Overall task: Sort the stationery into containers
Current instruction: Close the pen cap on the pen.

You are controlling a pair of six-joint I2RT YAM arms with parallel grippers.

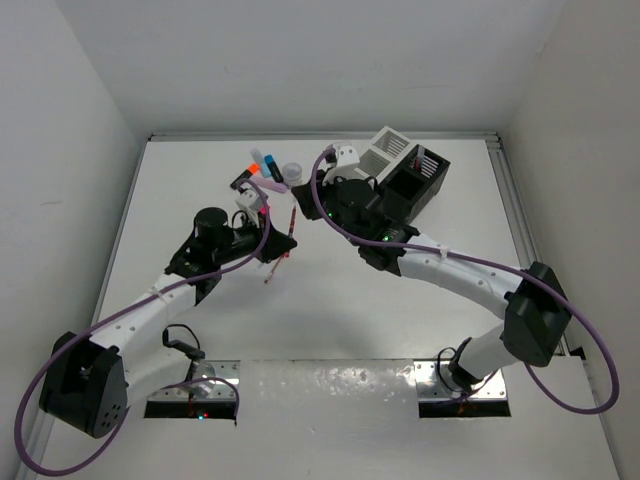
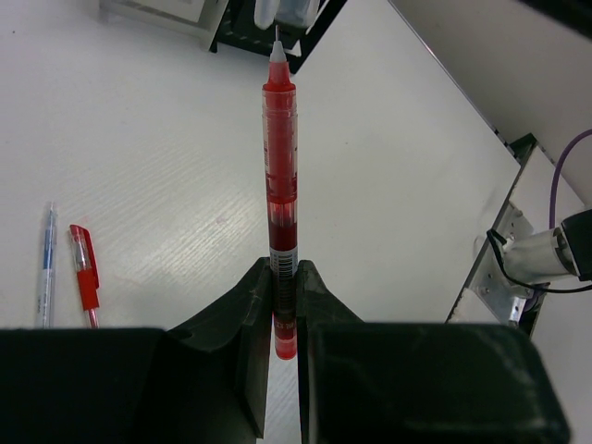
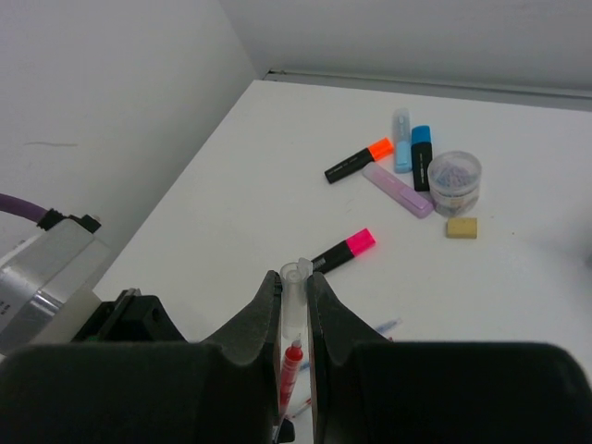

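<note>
The left fingers (image 2: 242, 324) clamp a red pen (image 2: 280, 166) near its tail, which they partly hide. Its clear barrel shows red ink, and its white tip points over the surface (image 2: 388, 185) toward the containers (image 2: 157, 9), cut off at the frame edge. The right fingers (image 3: 264, 319) sit narrow around a clear pen (image 3: 294, 277) cap, its length mostly hidden.

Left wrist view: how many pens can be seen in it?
3. One red pen is clamped in the left pincer; a second red pen and a clear pen lie side by side on the table at left. Others may be hidden.
</note>
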